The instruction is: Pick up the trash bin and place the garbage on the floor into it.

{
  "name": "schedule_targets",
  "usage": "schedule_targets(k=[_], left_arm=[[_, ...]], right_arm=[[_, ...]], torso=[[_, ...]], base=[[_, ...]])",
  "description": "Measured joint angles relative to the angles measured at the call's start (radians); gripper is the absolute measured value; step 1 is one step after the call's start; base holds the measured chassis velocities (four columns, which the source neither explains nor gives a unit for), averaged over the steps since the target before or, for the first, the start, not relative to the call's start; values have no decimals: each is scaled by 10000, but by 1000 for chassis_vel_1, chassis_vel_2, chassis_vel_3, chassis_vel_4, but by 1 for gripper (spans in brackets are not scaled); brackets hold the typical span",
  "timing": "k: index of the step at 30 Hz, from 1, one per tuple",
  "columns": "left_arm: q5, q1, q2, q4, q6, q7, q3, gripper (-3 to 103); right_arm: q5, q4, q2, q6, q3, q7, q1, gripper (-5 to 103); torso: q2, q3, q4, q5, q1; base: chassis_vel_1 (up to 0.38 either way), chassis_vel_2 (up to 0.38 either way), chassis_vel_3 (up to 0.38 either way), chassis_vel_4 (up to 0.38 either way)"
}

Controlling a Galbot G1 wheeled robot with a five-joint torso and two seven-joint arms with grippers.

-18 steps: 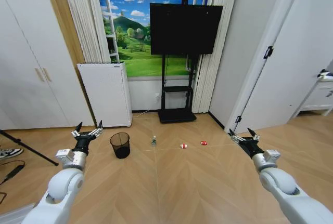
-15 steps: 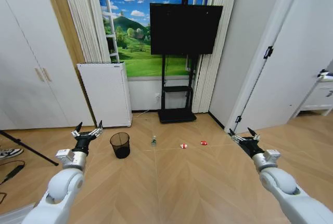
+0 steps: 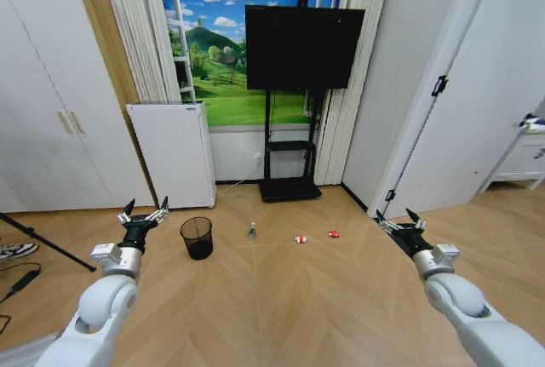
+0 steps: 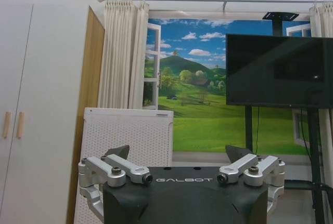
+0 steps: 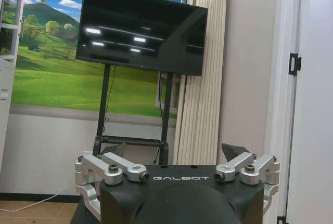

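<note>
The trash bin, a small black wire-mesh basket, stands upright on the floor left of centre in the head view. To its right lies the garbage: a clear bottle with a green label, then two red-and-white wrappers. My left gripper hovers open to the left of the bin, apart from it. My right gripper is held open far right of the wrappers. In each wrist view the open fingers hold nothing.
A tall white perforated appliance stands against the back wall behind the bin. A TV on a black stand is behind the garbage. Tripod legs and a shoe lie at far left. White doors line the right side.
</note>
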Motion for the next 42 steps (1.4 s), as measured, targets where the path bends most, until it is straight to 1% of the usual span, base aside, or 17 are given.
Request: schedule_targets(k=[10, 11, 12, 15, 24, 31, 36, 37, 42], left_arm=[[49, -37, -45, 82, -11, 40, 29, 100], [49, -45, -46, 87, -11, 40, 34, 100], [49, -56, -45, 102, -11, 40, 37, 100], [49, -58, -41, 108, -10, 40, 34, 100], [51, -43, -87, 151, -10, 43, 14, 100], [73, -48, -99, 225, -8, 61, 13, 100], [72, -59, -88, 229, -5, 66, 8, 100], [72, -58, -90, 226, -4, 69, 7, 100], [75, -48, -103, 227, -1, 75, 11, 100]], right_arm=[[128, -32, 6, -7, -63, -85, 54, 100], [201, -48, 8, 6, -63, -163, 70, 100], [410, -137, 8, 208, -69, -430, 100, 100], [478, -242, -3, 324, -68, -638, 139, 100], [621, -279, -20, 280, -92, -666, 146, 100], [548, -285, 30, 260, -109, -677, 95, 100], [542, -286, 31, 237, -109, -689, 94, 100], [542, -285, 30, 230, -110, -692, 95, 100], [545, -301, 29, 213, -115, -697, 115, 100]], torso=[[0, 0, 0, 0, 0], [1, 0, 0, 0, 0], [1, 0, 0, 0, 0], [1, 0, 1, 0, -1], [2, -1, -1, 0, -3], [1, 0, 2, 0, -2], [0, 0, 0, -1, 0], [1, -1, -1, 3, -1], [1, 0, -2, -1, -1]], base=[[0, 0, 0, 0], [0, 0, 0, 0], [0, 0, 0, 0], [0, 0, 0, 0], [-22, 35, 31, -34], [-174, 179, 173, -171], [-233, 230, 230, -248], [-283, 261, 258, -267], [-297, 291, 302, -302]])
